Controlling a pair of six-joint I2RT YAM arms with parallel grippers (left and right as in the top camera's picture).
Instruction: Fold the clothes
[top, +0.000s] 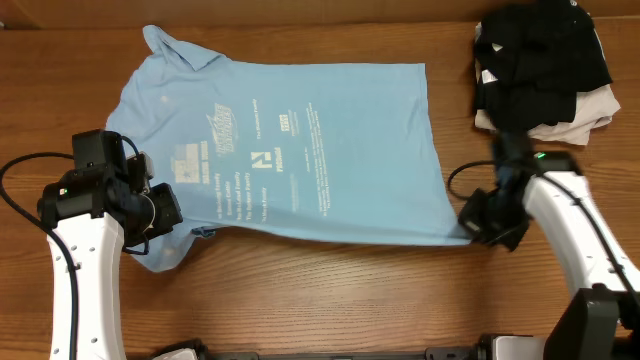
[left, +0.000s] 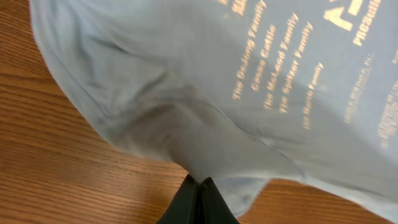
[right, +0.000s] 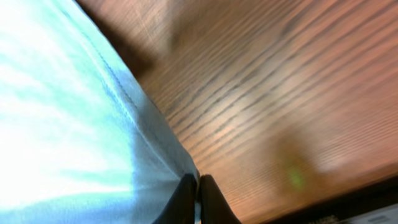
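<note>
Light blue thin-cloth T-shirt with pale printed lettering (top: 300, 150) lies partly on the wooden bench (top: 330, 300), its near edge lifted and stretched between the two claws. Left claw (left: 199, 182) is pressed together, pinching cloth by the sleeve. Right claw (right: 198, 180) pinches the hem corner. Black garments (top: 540, 60) are heaped beyond the right claw.

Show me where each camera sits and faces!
Overhead: above the table, facing straight down at the T-shirt, left arm and right arm.
Left wrist: on the left arm, facing past the left end effector pinching cloth.
Right wrist: on the right arm, facing past the right end effector pinching cloth.
Shared: all three show the T-shirt.
</note>
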